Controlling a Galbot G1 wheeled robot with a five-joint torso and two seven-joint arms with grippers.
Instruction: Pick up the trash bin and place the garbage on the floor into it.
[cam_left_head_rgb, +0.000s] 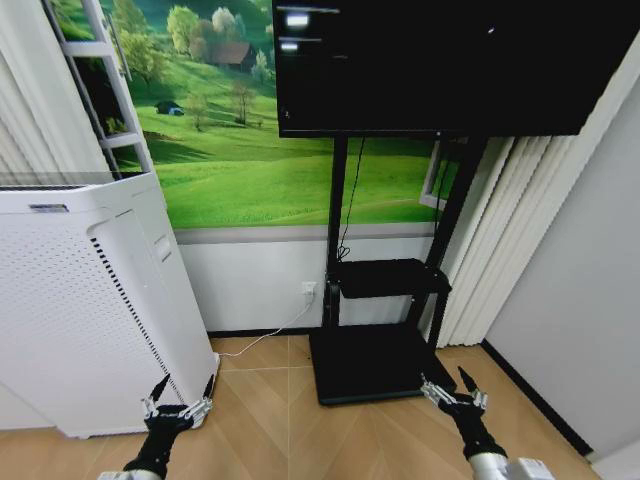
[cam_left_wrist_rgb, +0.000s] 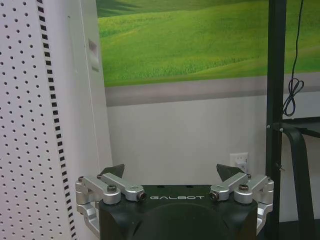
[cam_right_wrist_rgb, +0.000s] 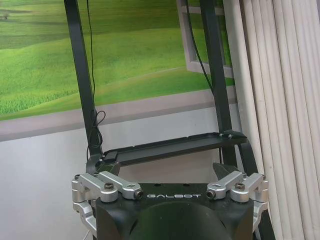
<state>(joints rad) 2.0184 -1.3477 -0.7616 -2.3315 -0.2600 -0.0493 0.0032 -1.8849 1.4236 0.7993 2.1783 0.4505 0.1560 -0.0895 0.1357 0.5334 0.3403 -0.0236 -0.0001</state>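
The trash bin and the garbage are out of view. The floor (cam_left_head_rgb: 270, 420) is light tan herringbone parquet, bare in front of me. My left gripper (cam_left_head_rgb: 182, 396) hangs low at the lower left, open and holding nothing, right beside the white appliance. In the left wrist view that gripper (cam_left_wrist_rgb: 171, 172) faces the wall with its fingers spread wide. My right gripper (cam_left_head_rgb: 452, 386) hangs low at the lower right, open and holding nothing, just in front of the TV stand base. In the right wrist view this gripper (cam_right_wrist_rgb: 157, 170) points at the stand's shelf.
A tall white perforated appliance (cam_left_head_rgb: 85, 310) stands at the left. A black TV stand (cam_left_head_rgb: 385, 280) with a flat base (cam_left_head_rgb: 370, 365) and a large screen (cam_left_head_rgb: 440, 60) stands against the meadow-mural wall. White curtains (cam_left_head_rgb: 500, 250) and a grey wall (cam_left_head_rgb: 590, 300) close the right side.
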